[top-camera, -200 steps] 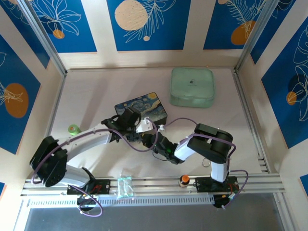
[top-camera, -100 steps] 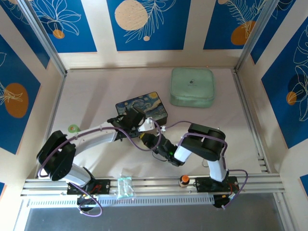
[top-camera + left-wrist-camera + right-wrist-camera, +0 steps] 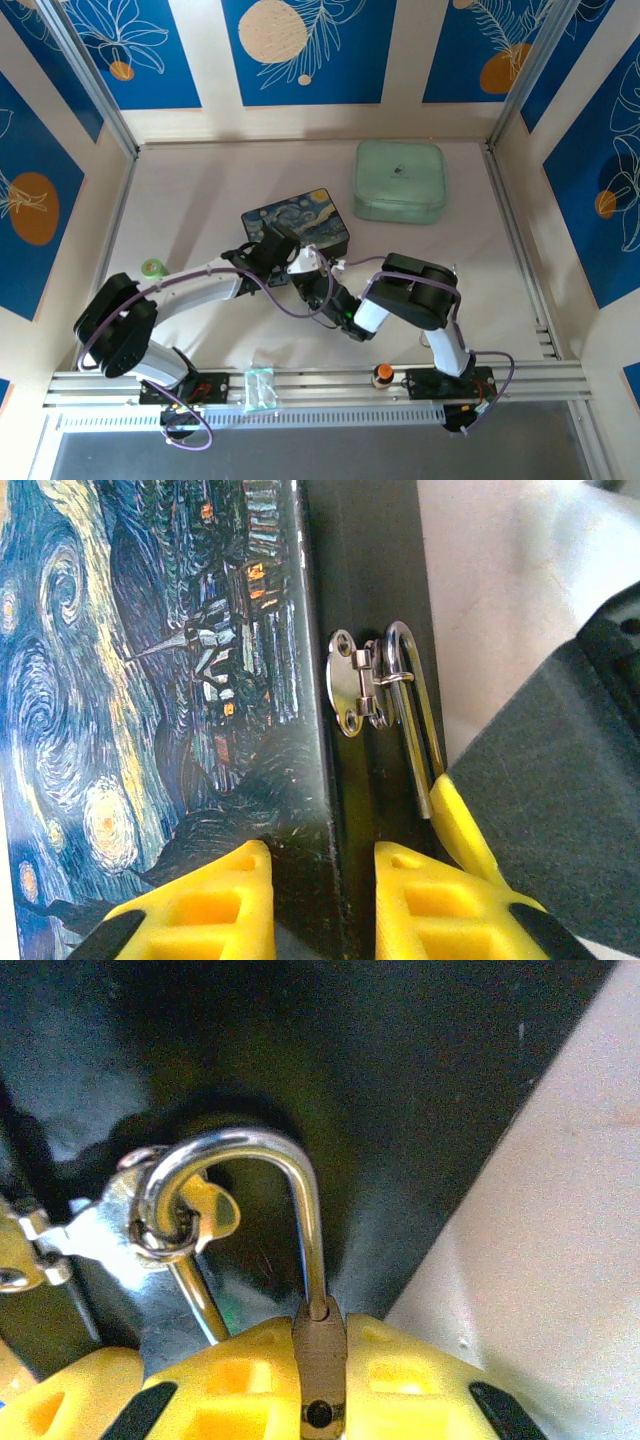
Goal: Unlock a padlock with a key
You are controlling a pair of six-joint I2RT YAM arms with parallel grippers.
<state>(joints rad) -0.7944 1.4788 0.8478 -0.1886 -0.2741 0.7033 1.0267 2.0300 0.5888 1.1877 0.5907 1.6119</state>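
Padlock held at the hasp, with the shackle already open. The starry-night painted box (image 3: 300, 218) stands near the middle of the desk, close beside the pale green case (image 3: 400, 180) toward the far right corner. On the box's black front wall, a silver hasp (image 3: 350, 685) carries the padlock (image 3: 320, 1355), whose thin shackle (image 3: 308, 1230) passes through the hasp's loop. The right gripper (image 3: 312, 282) is closed on the brass body, its yellow fingers (image 3: 420, 1385) clamping it from both sides, with the shackle rising out of the grip toward the box wall. The left gripper (image 3: 322, 878) sits over the box's top front edge. Its fingers (image 3: 215, 905) stand apart with that edge in the gap, and it cannot be told whether they press on the box or merely straddle it. The shackle is unlatched. Judged step: working the open padlock out of the hasp. To do it well, the right gripper should keep a firm pinch and turn the body so that the shackle's open end slides out of the loop. The left gripper should brace the box against sliding. Pulling hard on the shackle risks dragging the light box across the desk.
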